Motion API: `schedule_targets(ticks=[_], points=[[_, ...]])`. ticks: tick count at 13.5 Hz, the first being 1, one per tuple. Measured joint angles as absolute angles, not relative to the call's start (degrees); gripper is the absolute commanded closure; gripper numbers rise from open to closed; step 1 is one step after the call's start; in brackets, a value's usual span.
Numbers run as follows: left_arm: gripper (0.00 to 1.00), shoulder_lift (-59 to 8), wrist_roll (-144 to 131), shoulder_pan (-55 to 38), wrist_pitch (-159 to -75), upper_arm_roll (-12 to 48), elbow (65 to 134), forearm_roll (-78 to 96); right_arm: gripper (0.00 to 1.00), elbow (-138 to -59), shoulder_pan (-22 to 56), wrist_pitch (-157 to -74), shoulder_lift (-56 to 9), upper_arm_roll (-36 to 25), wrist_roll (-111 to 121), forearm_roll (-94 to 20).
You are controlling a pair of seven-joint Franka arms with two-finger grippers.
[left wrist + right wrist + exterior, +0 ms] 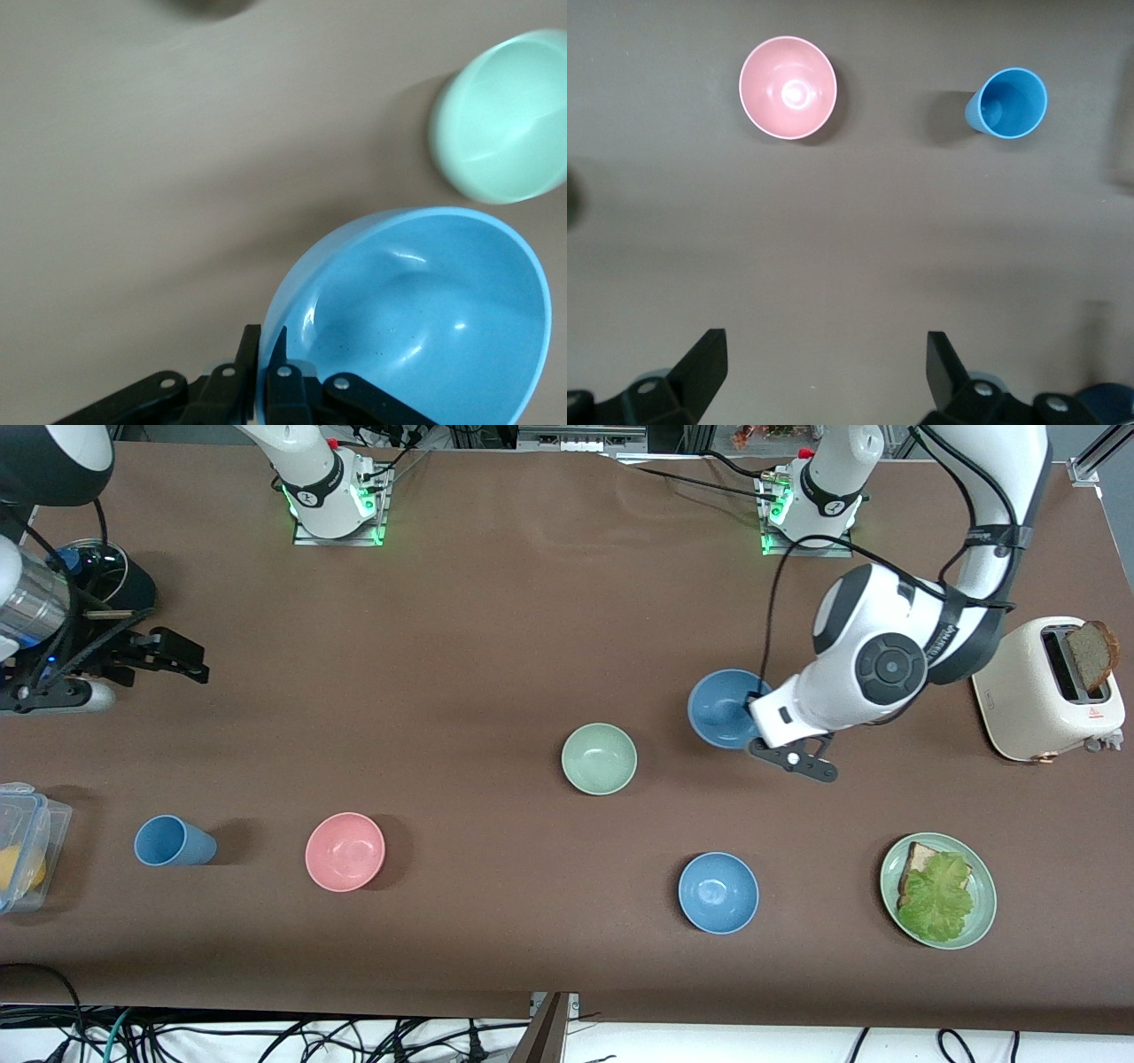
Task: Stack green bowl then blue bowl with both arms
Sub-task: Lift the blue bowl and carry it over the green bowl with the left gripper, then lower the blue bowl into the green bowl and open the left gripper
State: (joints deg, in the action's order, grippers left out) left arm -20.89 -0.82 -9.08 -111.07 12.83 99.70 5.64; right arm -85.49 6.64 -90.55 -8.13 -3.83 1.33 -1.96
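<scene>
Your left gripper [266, 376] fingers pinch the blue bowl [722, 707] rim, unstacked; green bowl [600, 758] sits empty; right gripper [824, 363] waits, fingers wide.

Landmark: pink bowl [345, 851], upright on counter [496, 602]. Blue cup [173, 841] beside it, toward right arm's end; lidded box [27, 841] at that end's edge. Toward left arm's end: glossy blue bowl [718, 892], plate [979, 921] with bread and lettuce, toaster [1036, 691] holding a slice.
</scene>
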Motion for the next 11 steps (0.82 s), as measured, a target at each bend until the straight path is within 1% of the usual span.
schedule_targets(ticks=[4, 6, 8, 11], points=[[1.00, -32.12, -6.32, -14.87, -111.20, 12.95, 87.26, 9.39, 0.01, -85.49, 6.68, -90.02, -8.13, -4.07, 1.98, -1.97], [1.00, -37.68, -9.50, -16.91, -111.35, 12.94, 82.85, 9.41, 0.01, -85.50, 6.71, -89.98, -8.13, -4.07, 0.76, -1.96], [1.00, -41.83, -10.16, -17.85, -112.31, 12.94, 80.01, 9.45, 0.01, -85.52, 6.77, -89.98, -8.14, -4.05, -0.06, -1.96], [1.00, -44.26, -10.42, -18.20, -114.83, 12.94, 78.78, 10.43, 0.01, -85.53, 6.77, -90.00, -8.29, -4.06, -0.23, -1.96]])
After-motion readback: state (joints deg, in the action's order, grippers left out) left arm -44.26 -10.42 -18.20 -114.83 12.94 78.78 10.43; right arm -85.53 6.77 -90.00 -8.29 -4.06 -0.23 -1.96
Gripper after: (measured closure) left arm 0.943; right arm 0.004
